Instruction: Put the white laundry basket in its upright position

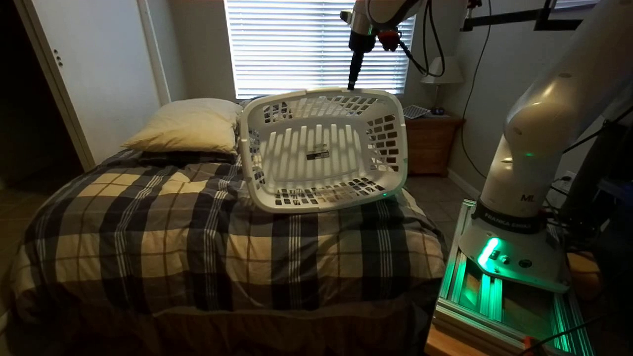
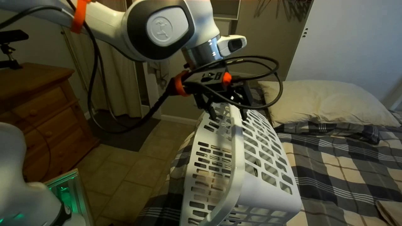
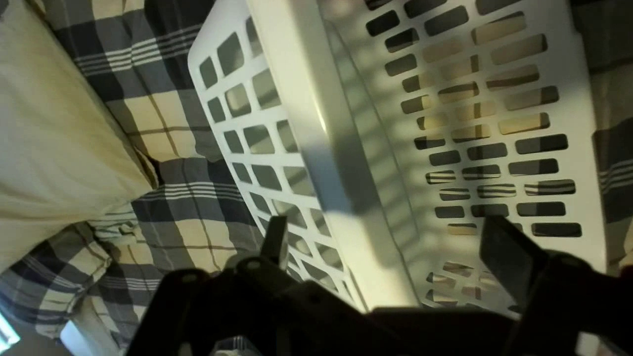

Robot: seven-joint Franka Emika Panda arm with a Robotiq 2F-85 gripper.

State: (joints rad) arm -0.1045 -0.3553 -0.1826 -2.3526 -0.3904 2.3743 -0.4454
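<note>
On the bed (image 1: pixel 163 257), in an exterior view, the basket (image 1: pixel 326 169) rests on one long side, mouth toward the near side, pillow (image 1: pixel 188 126) to the far left. It sits close to the bed's right edge, so a sideways drag could send it to the floor (image 1: pixel 435 191). On the arm (image 1: pixel 534 128), a dark band (image 1: pixel 507 222) reads FRANKA, then, blurred, probably EMIKA. The label (image 1: pixel 318 155) inside the basket is too small to read.

Astride the top rim (image 2: pixel 237 138), in an exterior view, the gripper (image 2: pixel 228 117) has its fingers (image 2: pixel 212 113) apart, one on the mouth side, one outside the wall (image 2: pixel 254 185). A finger could snag in the wall's slots as they close; a pull toward the mouth could topple the basket mouth-down. An emblem (image 2: pixel 162 30) on the arm bears no legible words.

From the wrist view, the rim slants between the fingers, nothing clamped. A shallow grip on smooth plastic could slip mid-turn, and the soft bed could let the basket skid. No writing shows in this view.
</note>
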